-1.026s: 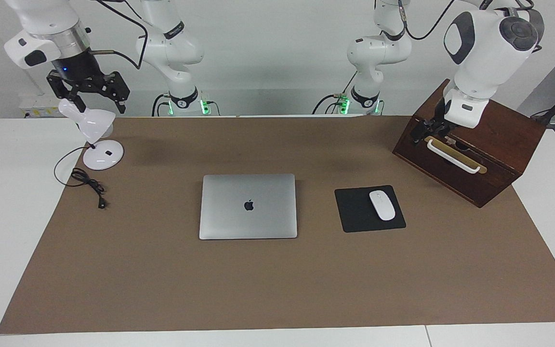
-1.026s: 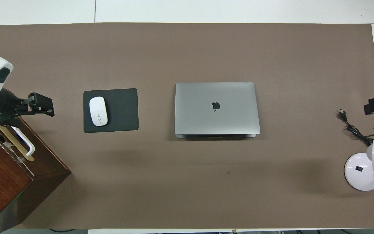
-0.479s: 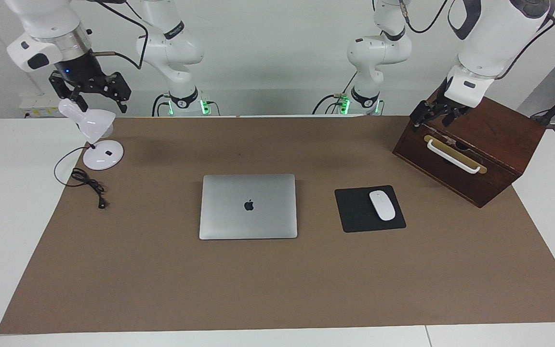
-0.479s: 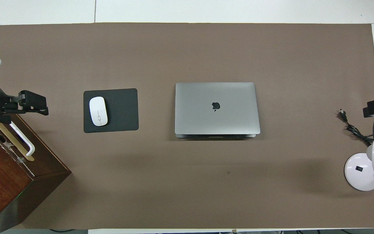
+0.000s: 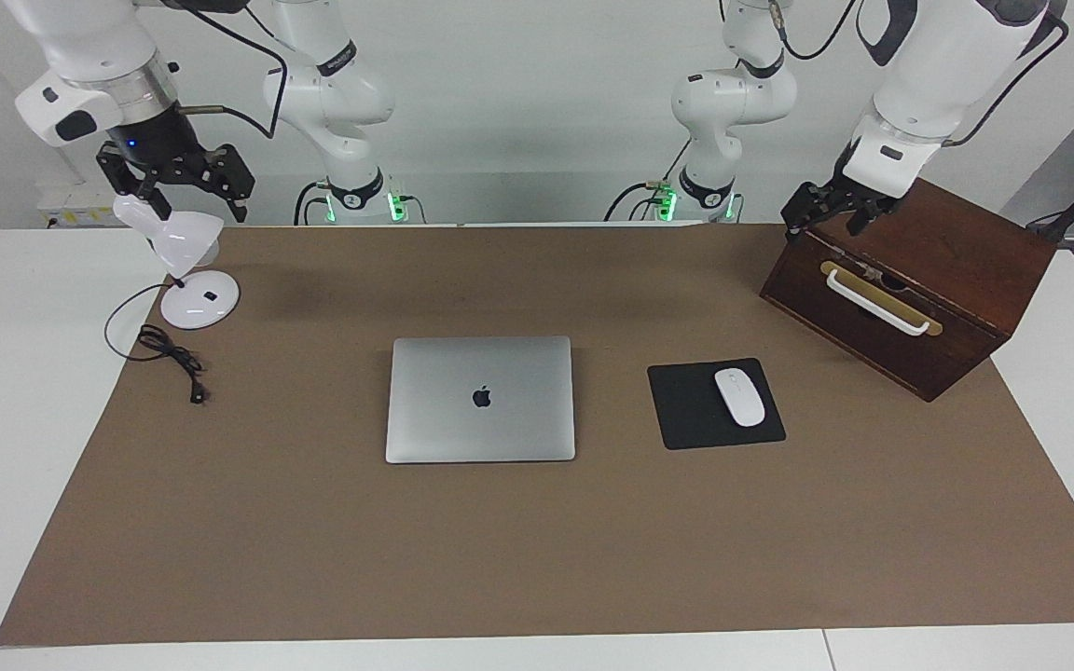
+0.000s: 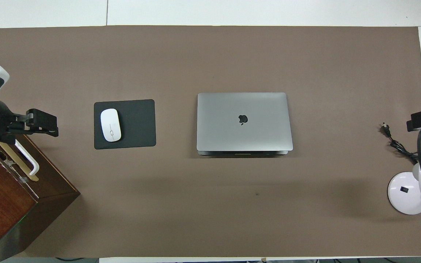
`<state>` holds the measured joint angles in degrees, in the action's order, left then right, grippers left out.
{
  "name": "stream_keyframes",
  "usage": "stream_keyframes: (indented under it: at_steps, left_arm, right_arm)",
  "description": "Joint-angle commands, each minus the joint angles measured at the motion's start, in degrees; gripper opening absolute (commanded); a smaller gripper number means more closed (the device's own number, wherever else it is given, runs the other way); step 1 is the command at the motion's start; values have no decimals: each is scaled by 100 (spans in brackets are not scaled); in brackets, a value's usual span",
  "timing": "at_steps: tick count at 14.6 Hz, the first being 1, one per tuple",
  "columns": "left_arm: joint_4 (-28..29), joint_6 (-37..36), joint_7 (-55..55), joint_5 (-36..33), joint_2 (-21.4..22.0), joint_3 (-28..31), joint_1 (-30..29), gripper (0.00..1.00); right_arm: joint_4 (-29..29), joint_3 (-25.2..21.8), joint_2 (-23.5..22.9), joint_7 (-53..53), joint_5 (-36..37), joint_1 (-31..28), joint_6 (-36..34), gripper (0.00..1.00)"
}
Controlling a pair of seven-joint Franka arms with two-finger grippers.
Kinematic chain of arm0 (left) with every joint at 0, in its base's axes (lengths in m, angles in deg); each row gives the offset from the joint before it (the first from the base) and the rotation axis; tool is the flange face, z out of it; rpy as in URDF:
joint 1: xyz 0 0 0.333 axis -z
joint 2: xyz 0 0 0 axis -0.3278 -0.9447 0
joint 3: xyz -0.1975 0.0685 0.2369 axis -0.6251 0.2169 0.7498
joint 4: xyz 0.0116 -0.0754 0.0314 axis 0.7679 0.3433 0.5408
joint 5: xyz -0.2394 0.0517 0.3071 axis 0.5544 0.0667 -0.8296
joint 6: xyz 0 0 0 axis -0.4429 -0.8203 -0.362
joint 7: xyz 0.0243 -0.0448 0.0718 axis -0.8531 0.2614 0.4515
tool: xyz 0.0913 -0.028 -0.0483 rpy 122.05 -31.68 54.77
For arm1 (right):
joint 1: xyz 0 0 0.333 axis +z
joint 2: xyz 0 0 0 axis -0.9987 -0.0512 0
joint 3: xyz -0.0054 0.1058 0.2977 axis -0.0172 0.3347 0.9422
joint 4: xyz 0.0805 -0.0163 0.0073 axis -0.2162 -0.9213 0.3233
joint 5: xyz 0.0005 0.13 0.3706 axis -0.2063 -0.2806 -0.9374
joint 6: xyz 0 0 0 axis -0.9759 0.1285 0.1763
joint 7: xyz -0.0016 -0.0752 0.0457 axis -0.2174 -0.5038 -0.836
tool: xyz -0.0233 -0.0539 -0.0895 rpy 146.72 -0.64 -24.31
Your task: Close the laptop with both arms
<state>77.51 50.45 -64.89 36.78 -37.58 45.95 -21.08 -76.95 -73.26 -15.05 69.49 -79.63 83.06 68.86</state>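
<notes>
Laptop (image 5: 480, 399) lies lid-down flat mid-mat, beside the mouse pad (image 5: 714, 403) with its white mouse (image 5: 739, 397); looks already closed to me. My left gripper (image 5: 826, 207) hangs over the wooden box (image 5: 910, 289), fingers apart, empty. My right gripper (image 5: 178, 177) is over the desk lamp (image 5: 178, 256), also apart, empty. If anything's left, I'd keep both well off lamp and box.

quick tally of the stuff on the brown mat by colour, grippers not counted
Silver-grey: 1, the laptop
Black: 1, the mouse pad
White: 2, the mouse and the desk lamp
Dark brown: 1, the wooden box
Total: 5
</notes>
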Motion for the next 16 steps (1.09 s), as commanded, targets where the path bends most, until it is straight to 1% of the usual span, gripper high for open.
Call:
stream_keyframes:
  at_steps: [1,3,5,6,9,14,16]
  left_arm:
    - [183,-57,-42,50,134,8,-35,100]
    - [314,-41,-42,50,283,44,-43,100]
    - [385,65,-42,50,301,17,-43,100]
    - [376,48,-60,50,284,43,-43,100]
    - [262,294,-148,50,170,210,-43,100]
    - [227,214,-156,50,91,193,-35,100]
    - [87,172,-252,50,73,158,-34,100]
  right_arm:
    - [-20,44,12,-36,34,-92,-52,100]
    - [-28,44,12,-36,43,-83,-34,100]
    - [-46,44,12,-45,34,-83,-25,100]
    - [-55,44,12,-36,25,-83,-17,100]
    - [-46,44,21,-36,16,-83,-8,100]
    - [-55,27,30,-36,16,-92,-17,100]
    - [-55,18,30,-36,16,-92,-17,100]
